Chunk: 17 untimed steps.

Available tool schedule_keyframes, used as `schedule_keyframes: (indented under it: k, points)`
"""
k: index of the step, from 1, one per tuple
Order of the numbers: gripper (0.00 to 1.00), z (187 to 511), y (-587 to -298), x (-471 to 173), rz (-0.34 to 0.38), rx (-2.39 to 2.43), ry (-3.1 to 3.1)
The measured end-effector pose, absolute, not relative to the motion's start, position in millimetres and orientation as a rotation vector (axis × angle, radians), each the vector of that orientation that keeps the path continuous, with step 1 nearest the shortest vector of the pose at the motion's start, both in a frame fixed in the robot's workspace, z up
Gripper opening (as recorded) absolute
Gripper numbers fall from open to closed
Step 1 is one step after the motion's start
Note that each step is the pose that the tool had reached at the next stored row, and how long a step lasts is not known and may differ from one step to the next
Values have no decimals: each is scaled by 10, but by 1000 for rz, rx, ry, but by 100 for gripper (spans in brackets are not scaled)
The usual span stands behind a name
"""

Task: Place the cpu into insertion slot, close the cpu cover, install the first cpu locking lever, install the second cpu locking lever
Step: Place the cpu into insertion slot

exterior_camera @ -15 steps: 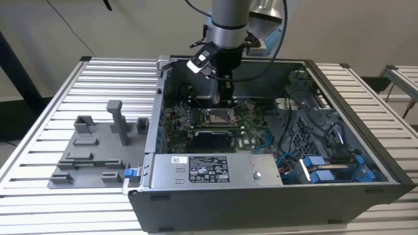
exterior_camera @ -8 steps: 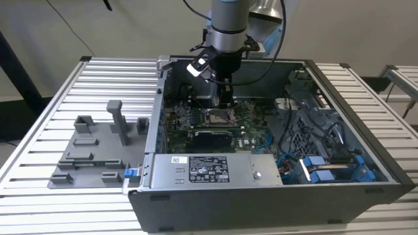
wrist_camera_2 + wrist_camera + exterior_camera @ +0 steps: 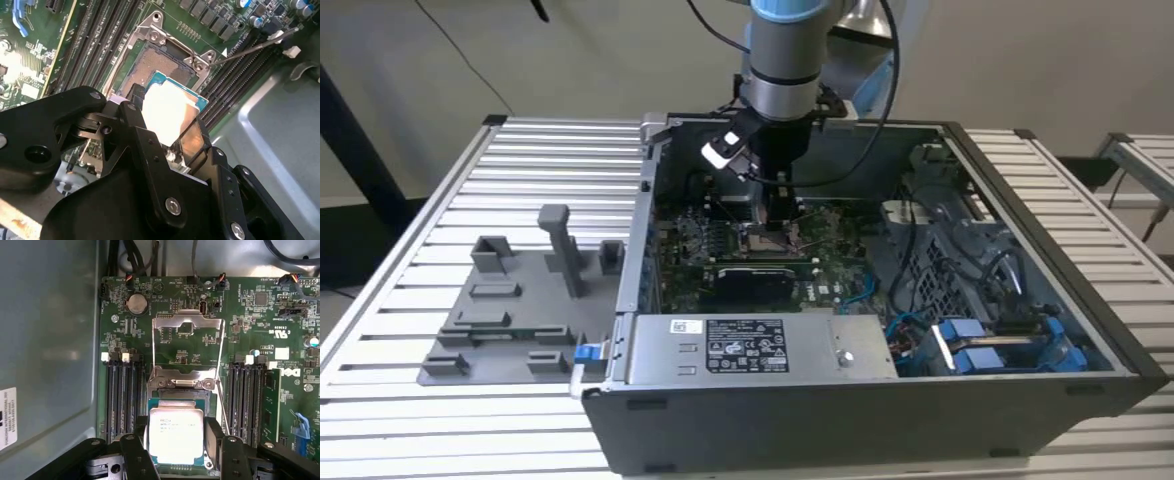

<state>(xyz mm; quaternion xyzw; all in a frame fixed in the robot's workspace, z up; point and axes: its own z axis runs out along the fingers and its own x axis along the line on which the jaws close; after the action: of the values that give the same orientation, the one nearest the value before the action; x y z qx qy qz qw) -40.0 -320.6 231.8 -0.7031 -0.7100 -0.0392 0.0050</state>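
At the exterior view's left a grey fixture [image 3: 494, 310] is seen; at centre, inside the open computer case [image 3: 854, 420], the gripper [image 3: 770, 215] is poised over the green board [image 3: 720, 260]. In both wrist views the cpu [image 3: 176, 432] is pinched by its fingers [image 3: 215, 437] (at opposite edges) just above the insertion slot [image 3: 175, 394], whose cpu cover [image 3: 167, 319] is raised.

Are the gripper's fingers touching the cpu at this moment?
Touching. In the second wrist view the fingers sit flush against two opposite edges of the cpu, with no gap visible at either side.
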Motion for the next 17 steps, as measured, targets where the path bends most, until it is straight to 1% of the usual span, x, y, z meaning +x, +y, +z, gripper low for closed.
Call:
schedule_keyframes:
  k: [17]
  points:
    - [55,2052,-3208,-432,-122,-2203,-2222]
